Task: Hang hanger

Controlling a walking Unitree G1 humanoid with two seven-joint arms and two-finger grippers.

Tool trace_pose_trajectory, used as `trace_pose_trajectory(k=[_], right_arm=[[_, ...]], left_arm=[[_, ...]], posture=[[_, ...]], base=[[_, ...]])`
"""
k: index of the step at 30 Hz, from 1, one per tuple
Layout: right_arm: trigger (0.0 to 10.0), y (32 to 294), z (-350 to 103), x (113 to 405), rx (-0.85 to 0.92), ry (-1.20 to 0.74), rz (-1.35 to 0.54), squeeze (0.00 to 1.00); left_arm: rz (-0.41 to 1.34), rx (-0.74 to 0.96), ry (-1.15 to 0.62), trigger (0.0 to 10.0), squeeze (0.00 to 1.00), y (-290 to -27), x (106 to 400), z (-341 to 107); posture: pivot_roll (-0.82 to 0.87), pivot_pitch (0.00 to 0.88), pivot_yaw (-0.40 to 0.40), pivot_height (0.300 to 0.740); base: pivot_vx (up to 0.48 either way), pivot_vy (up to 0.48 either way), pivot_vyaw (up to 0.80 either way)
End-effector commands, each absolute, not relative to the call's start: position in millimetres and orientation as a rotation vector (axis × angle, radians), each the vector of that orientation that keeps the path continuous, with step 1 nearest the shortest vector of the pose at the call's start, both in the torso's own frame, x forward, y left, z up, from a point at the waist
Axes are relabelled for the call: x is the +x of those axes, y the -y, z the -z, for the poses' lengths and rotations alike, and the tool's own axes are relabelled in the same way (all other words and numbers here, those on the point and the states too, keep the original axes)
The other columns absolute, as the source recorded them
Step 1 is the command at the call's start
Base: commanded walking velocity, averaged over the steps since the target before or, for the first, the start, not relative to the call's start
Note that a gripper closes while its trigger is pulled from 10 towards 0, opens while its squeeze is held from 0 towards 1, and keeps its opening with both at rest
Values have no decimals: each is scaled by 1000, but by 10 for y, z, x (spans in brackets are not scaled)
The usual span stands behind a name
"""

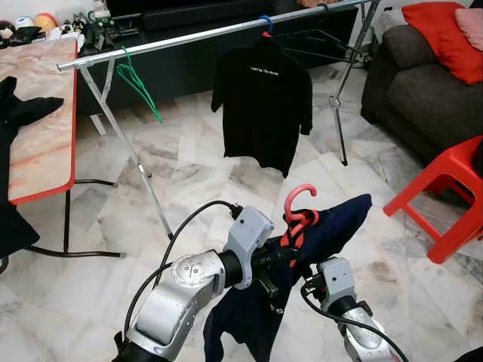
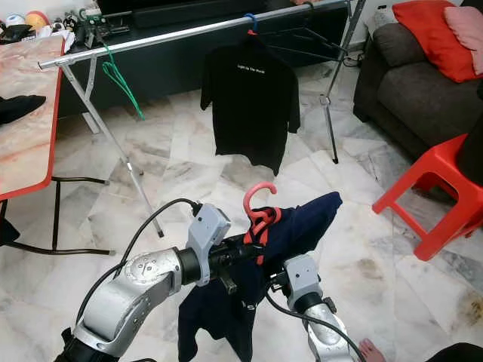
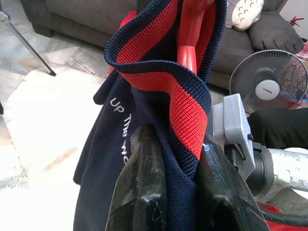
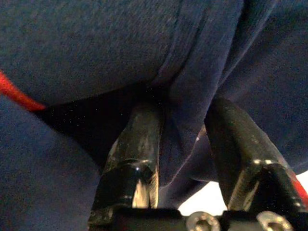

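1. Low before the robot, the left tool [image 3: 175, 192] is clenched on the red-and-navy collar of a navy shirt [image 1: 256, 302] (white lettering shows on its chest).
2. From that collar rises the red hanger [image 1: 300, 207], its hook upright.
3. Just beside it, the right tool [image 4: 185, 154] grasps a fold of the same shirt.
4. Well beyond stands the clothes rail [image 1: 211, 35], carrying a black T-shirt [image 1: 262, 105] and a green hanger [image 1: 137, 81].
5. At the left is the desk [image 1: 45, 151].
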State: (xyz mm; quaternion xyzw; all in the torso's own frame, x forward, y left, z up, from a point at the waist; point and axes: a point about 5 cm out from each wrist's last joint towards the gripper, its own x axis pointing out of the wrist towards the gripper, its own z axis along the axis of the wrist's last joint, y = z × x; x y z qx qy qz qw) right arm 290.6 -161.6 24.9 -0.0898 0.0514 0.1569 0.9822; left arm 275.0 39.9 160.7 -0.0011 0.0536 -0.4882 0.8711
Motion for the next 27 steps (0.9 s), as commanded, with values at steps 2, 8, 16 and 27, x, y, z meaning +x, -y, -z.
trace_pose_trajectory(k=[2,8,16,27], right_arm=[[10000,1598,-182,2887,-173,-155,-309,0],[0,1631,-159,2880,-146,-172,-278,0],[0,1635,-117,2863,-132,-206,-277,0],[0,1699,-110,2847,-108,-202,-240,0]], left_arm=[[1059,-22,-72,10000,0,-361,2694,-1696],[1058,-23,-77,10000,0,-364,2690,-1681],[1036,-15,-85,10000,0,-413,2708,-1654],[1001,14,-99,10000,0,-484,2732,-1601]], posture=[[-2,166,7,740],[-10,164,9,740],[-10,150,11,740],[-8,145,4,740]], base=[[0,0,0],[0,0,0],[0,0,0],[0,0,0]])
